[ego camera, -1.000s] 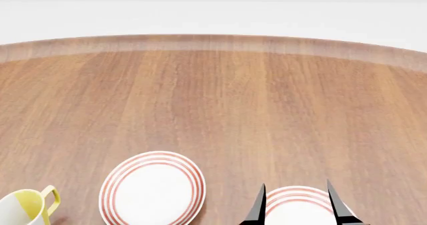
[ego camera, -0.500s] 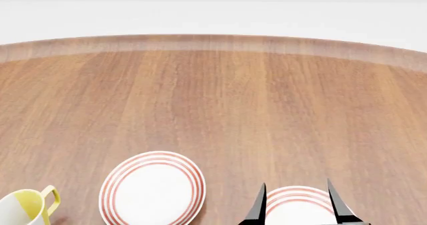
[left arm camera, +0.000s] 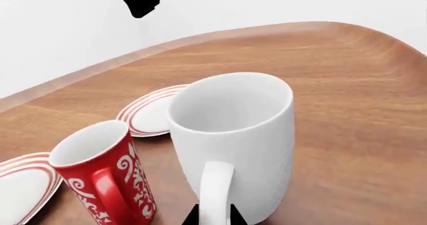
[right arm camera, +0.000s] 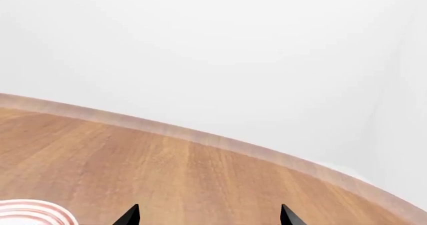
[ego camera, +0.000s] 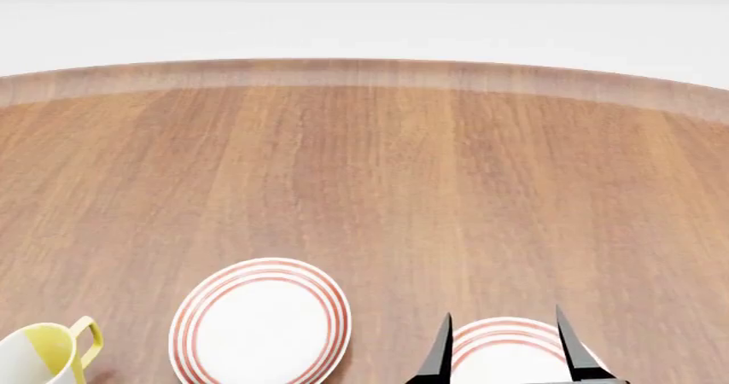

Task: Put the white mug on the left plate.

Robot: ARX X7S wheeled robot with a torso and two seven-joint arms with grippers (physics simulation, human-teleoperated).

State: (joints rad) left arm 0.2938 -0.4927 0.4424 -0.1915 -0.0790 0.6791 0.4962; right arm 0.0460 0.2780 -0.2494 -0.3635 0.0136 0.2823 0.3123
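Observation:
The white mug (left arm camera: pixel 230 135) stands upright in the left wrist view, large and plain, with its loop handle facing the camera. My left gripper (left arm camera: pixel 213 216) is shut on that handle, one black fingertip (left arm camera: pixel 193 218) on either side of it. The mug and the left gripper are out of the head view. The left plate (ego camera: pixel 259 322), white with red rings, lies near the table's front. My right gripper (ego camera: pixel 503 312) (right arm camera: pixel 210 207) is open and empty, its tips straddling the right plate (ego camera: pixel 510 350).
A red mug with white swirls (left arm camera: pixel 103 180) stands close beside the white mug. Two ringed plates (left arm camera: pixel 153 112) (left arm camera: pixel 20 185) lie beyond them. A yellow mug with white inside (ego camera: pixel 40 354) sits at the front left. The wooden table (ego camera: pixel 376 171) has a raised rim.
The right gripper's fingertips have shifted very slightly in the head view. The plates and the yellow mug have not moved.

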